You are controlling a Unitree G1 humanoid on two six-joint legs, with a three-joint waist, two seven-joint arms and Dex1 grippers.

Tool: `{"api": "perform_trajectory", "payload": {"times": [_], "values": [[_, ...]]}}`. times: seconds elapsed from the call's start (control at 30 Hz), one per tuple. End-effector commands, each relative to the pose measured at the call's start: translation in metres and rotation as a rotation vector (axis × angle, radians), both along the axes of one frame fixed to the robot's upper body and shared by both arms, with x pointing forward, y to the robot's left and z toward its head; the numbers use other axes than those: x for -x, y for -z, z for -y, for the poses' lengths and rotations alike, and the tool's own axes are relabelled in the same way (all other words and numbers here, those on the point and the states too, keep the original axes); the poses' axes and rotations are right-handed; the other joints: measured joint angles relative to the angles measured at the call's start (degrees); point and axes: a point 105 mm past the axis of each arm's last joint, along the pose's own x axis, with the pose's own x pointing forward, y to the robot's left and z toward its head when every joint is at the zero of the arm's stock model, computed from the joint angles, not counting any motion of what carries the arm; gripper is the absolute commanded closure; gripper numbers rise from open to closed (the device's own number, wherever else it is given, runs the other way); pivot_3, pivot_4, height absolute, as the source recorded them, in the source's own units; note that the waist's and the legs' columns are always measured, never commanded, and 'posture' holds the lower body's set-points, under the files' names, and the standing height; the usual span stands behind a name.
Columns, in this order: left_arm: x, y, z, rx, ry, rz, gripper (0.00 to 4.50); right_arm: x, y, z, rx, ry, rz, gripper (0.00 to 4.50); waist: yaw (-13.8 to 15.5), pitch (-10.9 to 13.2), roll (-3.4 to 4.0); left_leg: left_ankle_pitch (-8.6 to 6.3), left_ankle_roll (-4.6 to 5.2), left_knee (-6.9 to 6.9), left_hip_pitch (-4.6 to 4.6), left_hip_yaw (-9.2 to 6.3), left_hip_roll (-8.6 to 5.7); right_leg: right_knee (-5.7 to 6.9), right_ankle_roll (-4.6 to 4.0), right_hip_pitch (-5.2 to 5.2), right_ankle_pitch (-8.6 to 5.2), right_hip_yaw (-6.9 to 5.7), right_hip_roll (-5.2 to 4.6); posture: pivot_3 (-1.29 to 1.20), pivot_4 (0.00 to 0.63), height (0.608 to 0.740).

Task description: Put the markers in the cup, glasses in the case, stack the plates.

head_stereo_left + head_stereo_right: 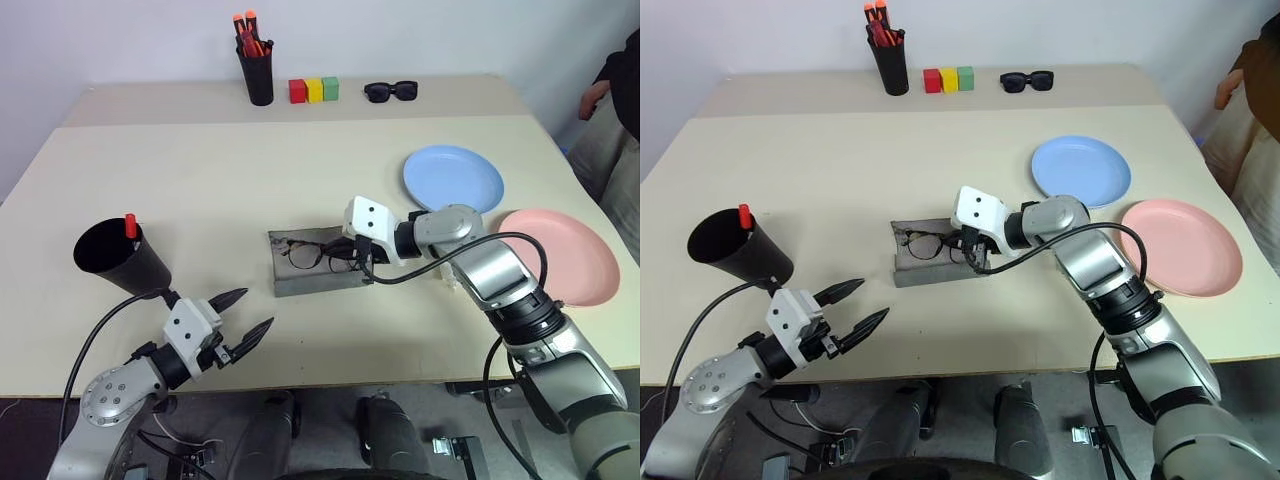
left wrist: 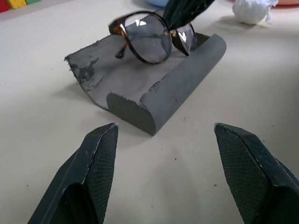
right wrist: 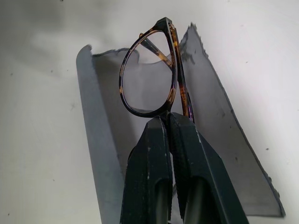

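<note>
Right wrist view: glasses clamped in right pincer, over case.

Both arms are built of rounded silver-grey metal segments joined by black rings, each ending in a white boxy wrist block; the right one carries two small dark round dots. A black cable loops loosely along each arm. The left gripper and right gripper each have two tapered black fingers with cross-hatched inner pads.
</note>
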Motion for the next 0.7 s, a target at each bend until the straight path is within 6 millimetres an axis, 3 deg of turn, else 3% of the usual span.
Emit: {"api": "perform_trajectory", "payload": {"times": [0.03,0.17,0.33,0.43,0.6,0.7], "values": [[0.0,-0.006,0.003,-0.014,0.015,0.043,1.13,0.002,-0.007,-0.004,-0.015,-0.028,0.034,3.52,0.0,0.0,0.0,0.0,0.0,0.0,0.0,0.0,0.0,0.0,0.0,0.0,0.0,0.0,0.0,0.0,0.15,0.74],[0.0,-0.006,0.005,-0.013,0.018,0.048,1.13,0.0,-0.012,-0.004,-0.038,-0.015,0.051,1.53,0.0,0.0,0.0,-0.01,-0.01,0.0,0.0,0.0,0.0,0.0,0.0,0.0,0.0,0.0,0.0,0.0,0.15,0.74],[-0.009,-0.013,0.008,0.049,-0.011,0.032,1.13,0.003,-0.025,-0.003,-0.09,-0.037,0.083,1.53,0.2,0.0,0.0,0.0,-0.01,0.0,0.0,0.0,0.0,0.0,0.0,0.0,0.0,0.0,0.0,0.0,0.15,0.74],[-0.022,-0.024,0.014,0.16,-0.031,-0.014,2.01,0.006,-0.032,0.001,-0.113,-0.047,0.101,1.46,0.3,0.0,0.0,0.01,0.01,0.02,0.0,-0.01,-0.02,0.01,0.02,0.02,0.01,-0.01,0.0,0.0,0.15,0.74],[-0.06,-0.056,0.026,0.204,-0.079,0.041,4.46,0.009,-0.034,0.016,-0.121,-0.004,0.113,1.46,0.7,0.0,-0.03,0.05,0.01,0.11,0.01,-0.09,-0.06,0.07,0.09,0.08,0.05,-0.07,0.04,0.0,0.15,0.74],[-0.084,-0.067,0.032,0.174,-0.112,0.039,4.46,0.01,-0.034,0.023,-0.123,0.021,0.115,1.46,0.6,0.0,-0.03,0.06,0.0,0.13,0.01,-0.07,-0.16,0.1,0.26,0.09,0.14,-0.06,0.05,0.0,0.15,0.74]]}}
